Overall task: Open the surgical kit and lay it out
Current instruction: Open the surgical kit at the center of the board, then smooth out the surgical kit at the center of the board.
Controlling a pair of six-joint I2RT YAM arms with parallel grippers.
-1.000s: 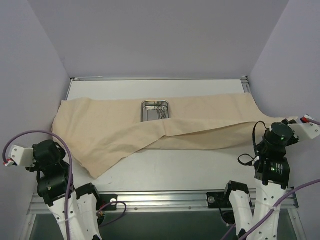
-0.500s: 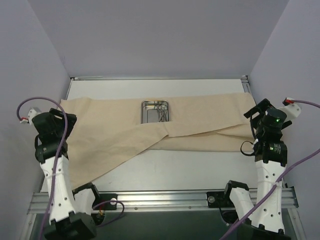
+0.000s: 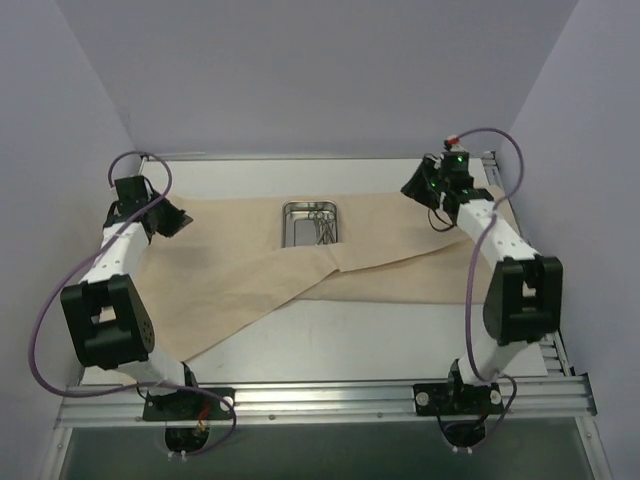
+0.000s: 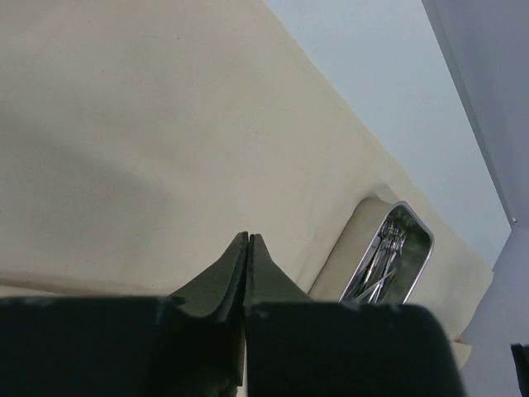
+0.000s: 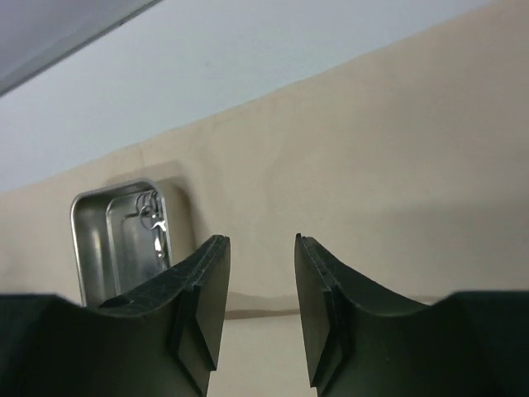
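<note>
The surgical kit's beige cloth wrap (image 3: 230,270) lies spread across the table, its front flap folded over in a diagonal ridge. A small steel tray (image 3: 311,222) with thin scissor-like instruments (image 3: 322,226) sits uncovered at the back middle. My left gripper (image 3: 172,218) hovers over the cloth's back left part, shut with nothing seen between its fingers (image 4: 248,238). My right gripper (image 3: 416,188) is over the back right part, open and empty (image 5: 259,241). The left wrist view shows the cloth (image 4: 165,124) and tray (image 4: 388,263). The cloth (image 5: 397,165) and tray (image 5: 116,240) also appear in the right wrist view.
Bare white tabletop (image 3: 400,335) shows in front of the cloth and in a strip behind it. Purple walls close in the left, right and back. A metal rail (image 3: 320,400) runs along the near edge between the arm bases.
Both arms have swung from the near corners out to the back of the cloth. The left jaws have shut and the right jaws have opened wider. The cloth's left edge has shifted slightly.
</note>
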